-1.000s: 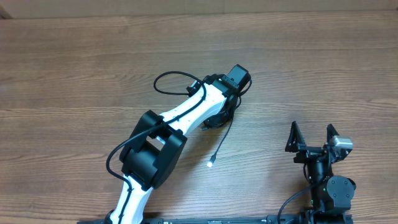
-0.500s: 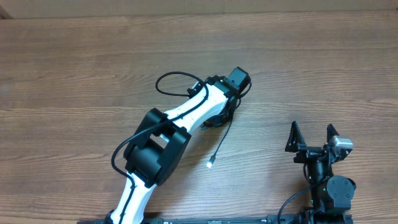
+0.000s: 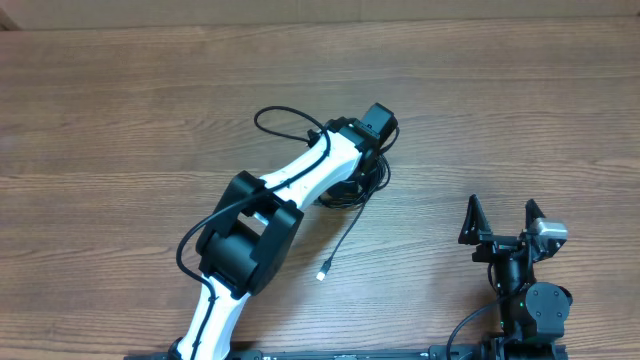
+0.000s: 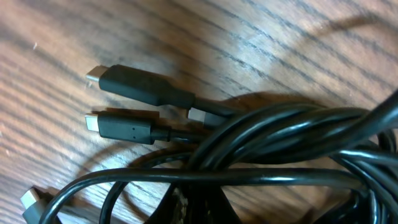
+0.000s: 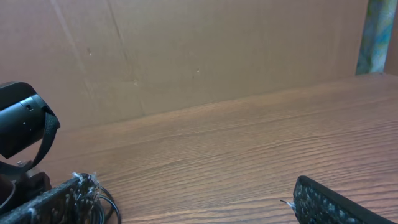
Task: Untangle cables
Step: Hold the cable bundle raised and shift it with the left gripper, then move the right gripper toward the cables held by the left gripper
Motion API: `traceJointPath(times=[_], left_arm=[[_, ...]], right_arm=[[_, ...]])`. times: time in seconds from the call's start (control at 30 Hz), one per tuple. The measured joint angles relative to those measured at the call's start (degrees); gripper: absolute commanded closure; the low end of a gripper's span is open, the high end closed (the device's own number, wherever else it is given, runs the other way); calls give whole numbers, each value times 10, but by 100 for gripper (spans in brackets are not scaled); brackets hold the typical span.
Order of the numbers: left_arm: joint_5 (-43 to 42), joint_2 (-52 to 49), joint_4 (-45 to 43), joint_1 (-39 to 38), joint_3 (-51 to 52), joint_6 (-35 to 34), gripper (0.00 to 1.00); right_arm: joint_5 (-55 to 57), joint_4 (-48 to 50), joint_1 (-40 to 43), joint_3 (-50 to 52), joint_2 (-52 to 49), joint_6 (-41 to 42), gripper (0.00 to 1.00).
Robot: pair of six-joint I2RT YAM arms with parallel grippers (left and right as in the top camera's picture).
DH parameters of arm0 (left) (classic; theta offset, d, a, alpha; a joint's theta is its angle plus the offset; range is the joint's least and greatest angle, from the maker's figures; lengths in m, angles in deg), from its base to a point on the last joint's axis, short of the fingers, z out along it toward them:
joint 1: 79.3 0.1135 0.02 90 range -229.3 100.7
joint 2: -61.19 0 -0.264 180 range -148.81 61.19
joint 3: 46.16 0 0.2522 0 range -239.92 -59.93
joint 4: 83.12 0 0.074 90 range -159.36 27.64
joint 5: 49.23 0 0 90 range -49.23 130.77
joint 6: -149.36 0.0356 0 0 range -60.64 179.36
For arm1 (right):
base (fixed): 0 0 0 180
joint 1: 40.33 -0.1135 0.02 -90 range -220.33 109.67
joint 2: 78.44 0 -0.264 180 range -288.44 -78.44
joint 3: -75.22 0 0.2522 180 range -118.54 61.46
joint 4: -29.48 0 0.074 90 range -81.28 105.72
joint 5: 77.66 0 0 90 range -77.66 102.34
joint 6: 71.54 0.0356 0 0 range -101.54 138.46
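1. Two hands are mine. The left hand (image 3: 366, 150) is out near the middle of the wooden surface (image 3: 120, 120), and the right hand (image 3: 500, 205) is well apart from it, near the front right edge.
2. My left hand is closed tight on the cables (image 3: 352, 192). Its fingers are hidden under the wrist from above, but their tips show at the bottom middle of the left wrist view.
3. The cables lie bunched as a black tangle just beside and under that hand. One strand runs out toward the front and ends in a silver-tipped plug (image 3: 322, 273) lying alone on the surface.
4. In the left wrist view the cables (image 4: 280, 134) cross and overlap in a thick knot of glossy black cord filling the lower right.
5. To the left of the knot, two black plugs point left, the upper plug (image 4: 140, 84) longer and the lower plug (image 4: 124, 126) just beneath it. Both rest on the wood.
6. A third plug (image 4: 34, 202) shows at the lower left corner.
7. My right hand is wide open and holds nothing, its fingers (image 5: 329, 199) apart above bare wood, facing a cardboard wall (image 5: 186, 56).
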Motion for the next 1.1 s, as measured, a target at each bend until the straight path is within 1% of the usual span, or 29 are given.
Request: traceJointPath(times=[0.03, 0.17, 0.33, 0.37, 0.43, 0.47, 0.6, 0.63, 0.77, 0.83, 0.97, 1.1], left_arm=[[-8, 0, 7, 3, -3, 37, 96], [-21, 0, 24, 5, -15, 131, 96], [-27, 15, 28, 8, -18, 272, 96], [-27, 36, 33, 11, -18, 311, 96], [-29, 76, 42, 15, -18, 368, 96], [-32, 108, 45, 19, -18, 411, 96], [-47, 194, 62, 25, -19, 533, 96], [-48, 203, 64, 25, -19, 544, 96], [-57, 244, 81, 25, -19, 646, 96], [-57, 247, 100, 25, -19, 688, 96], [-64, 247, 122, 25, -19, 731, 96], [-109, 247, 123, 25, -19, 782, 96]], right_arm=[[0, 0, 0, 0, 0, 0, 0], [0, 0, 0, 0, 0, 0, 0], [0, 0, 0, 0, 0, 0, 0], [0, 0, 0, 0, 0, 0, 0], [0, 0, 0, 0, 0, 0, 0], [0, 0, 0, 0, 0, 0, 0], [0, 0, 0, 0, 0, 0, 0], [0, 0, 0, 0, 0, 0, 0], [0, 0, 0, 0, 0, 0, 0], [0, 0, 0, 0, 0, 0, 0], [0, 0, 0, 0, 0, 0, 0], [0, 0, 0, 0, 0, 0, 0]])
